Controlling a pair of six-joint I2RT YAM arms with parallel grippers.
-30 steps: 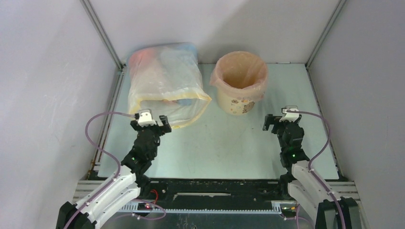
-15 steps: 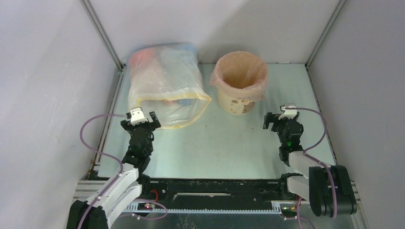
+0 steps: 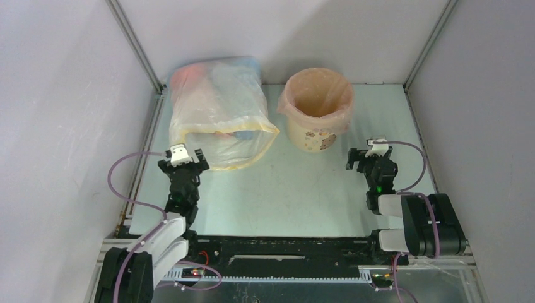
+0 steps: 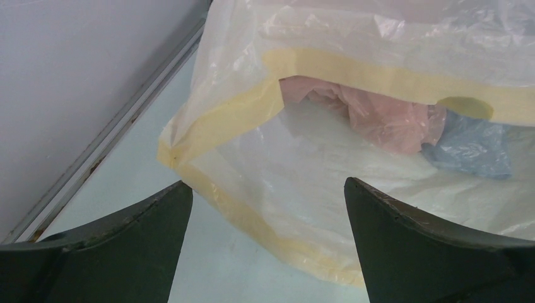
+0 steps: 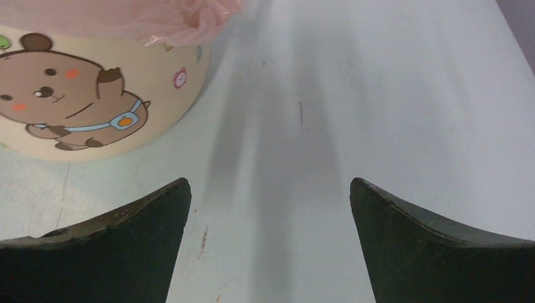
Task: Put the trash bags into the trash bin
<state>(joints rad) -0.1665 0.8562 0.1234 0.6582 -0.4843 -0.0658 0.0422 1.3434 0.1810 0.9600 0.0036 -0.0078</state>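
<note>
The bin (image 3: 315, 112) is standing upright at the far middle of the surface (image 3: 303, 189), toward the right. A pink bag (image 3: 285, 95) is sitting inside it as a lining, with its edge folding out over the rim all the way round. In the right wrist view that pink bag (image 5: 158, 16) is hanging crinkled over the bin (image 5: 151, 82) wall, above a printed brown bear (image 5: 69, 95).

To the left of the bin, a little apart from it, a big clear sack (image 3: 217, 113) is lying on its side, with its yellow-hemmed mouth gaping toward the arms. In the left wrist view a second pink bag (image 4: 372, 113) is lying crumpled inside the sack (image 4: 315, 38), just behind the upper hem, and a blue bag (image 4: 470, 142) is touching it on the right.

The left pincer (image 3: 183, 163) is hovering low at the near left corner of the sack's mouth. From its own camera, the left pincer (image 4: 268, 184) is standing wide apart and gripping nothing, with the lower hem lying just ahead between the fingers (image 4: 126, 252).

The right pincer (image 3: 371, 159) is hanging over bare surface, nearer than the bin and to its right, apart from it. The right pincer (image 5: 270, 182) is also spreading wide, with only the surface (image 5: 378, 95) between its fingers (image 5: 429, 252).
</note>
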